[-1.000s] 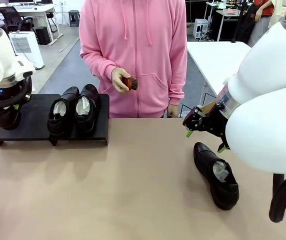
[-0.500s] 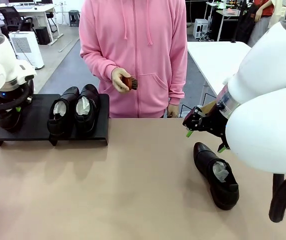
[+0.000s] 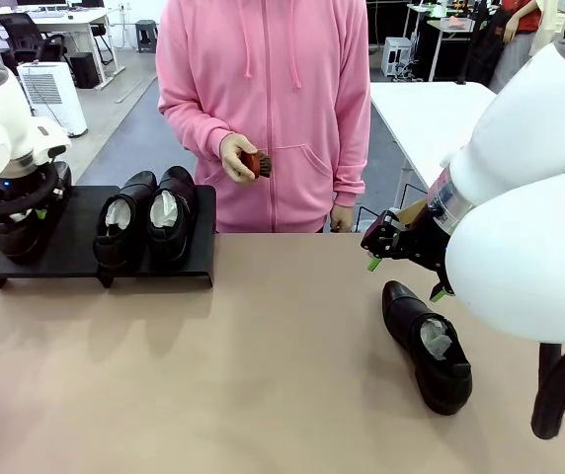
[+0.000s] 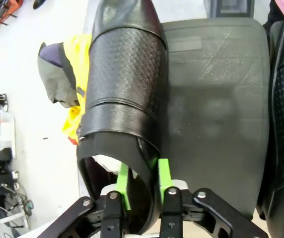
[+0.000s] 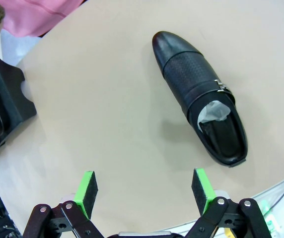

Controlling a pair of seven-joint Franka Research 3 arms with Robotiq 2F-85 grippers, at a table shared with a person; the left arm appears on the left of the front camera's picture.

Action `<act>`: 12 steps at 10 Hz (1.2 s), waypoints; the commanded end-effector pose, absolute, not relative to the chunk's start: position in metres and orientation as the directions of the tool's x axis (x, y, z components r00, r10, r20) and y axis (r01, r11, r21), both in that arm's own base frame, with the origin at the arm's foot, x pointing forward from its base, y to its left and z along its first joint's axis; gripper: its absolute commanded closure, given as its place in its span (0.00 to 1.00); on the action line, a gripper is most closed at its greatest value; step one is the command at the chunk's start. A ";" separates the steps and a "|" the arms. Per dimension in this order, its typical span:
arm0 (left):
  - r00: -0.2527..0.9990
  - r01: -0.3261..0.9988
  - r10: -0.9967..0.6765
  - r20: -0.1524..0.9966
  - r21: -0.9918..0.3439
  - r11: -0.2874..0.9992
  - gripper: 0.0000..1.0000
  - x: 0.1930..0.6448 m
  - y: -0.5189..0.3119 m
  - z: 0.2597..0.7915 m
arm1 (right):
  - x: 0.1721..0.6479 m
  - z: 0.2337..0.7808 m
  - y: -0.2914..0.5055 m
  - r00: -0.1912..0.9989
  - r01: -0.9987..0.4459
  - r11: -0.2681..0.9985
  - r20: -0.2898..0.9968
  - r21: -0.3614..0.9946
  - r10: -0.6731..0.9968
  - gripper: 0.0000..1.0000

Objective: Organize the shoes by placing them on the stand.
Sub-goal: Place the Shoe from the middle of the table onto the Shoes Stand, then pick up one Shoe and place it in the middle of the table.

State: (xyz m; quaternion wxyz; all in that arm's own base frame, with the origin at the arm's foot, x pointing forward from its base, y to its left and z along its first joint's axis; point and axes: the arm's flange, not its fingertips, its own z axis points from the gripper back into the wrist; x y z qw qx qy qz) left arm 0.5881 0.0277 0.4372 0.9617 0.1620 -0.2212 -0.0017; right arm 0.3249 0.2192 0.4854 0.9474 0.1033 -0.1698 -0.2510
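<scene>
We see glossy black leather on the shoes [image 3: 149, 225], and the one on the table [image 5: 200, 96] has a smooth shiny toe, a perforated, dimpled band across the middle and a small metal-looking buckle. Crumpled white paper [image 5: 212, 111] is stuffed inside it. The stand [image 4: 214, 104] looks matt black, a bit scuffed and dusty. The table [image 3: 263, 375] is a smooth, matt beige. The person's pink hoodie [image 3: 263, 99] is soft cloth, and the brush [image 3: 257, 163] looks like brown wood.

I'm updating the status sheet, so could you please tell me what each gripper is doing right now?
Left gripper: pads astride the heel rim of a shoe over the stand; grip unclear.
Right gripper: open, empty.
</scene>
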 end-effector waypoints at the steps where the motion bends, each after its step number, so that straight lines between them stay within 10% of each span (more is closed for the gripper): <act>1: 0.881 -0.117 -0.041 0.472 0.301 0.946 0.56 0.584 0.029 0.447 | 0.329 0.487 0.219 0.826 0.419 0.858 0.268 0.296 -0.496 0.00; 12: 0.882 -0.109 -0.041 0.469 0.289 0.951 0.56 0.585 0.033 0.455 | 0.329 0.487 0.219 0.826 0.419 0.858 0.268 0.296 -0.496 0.00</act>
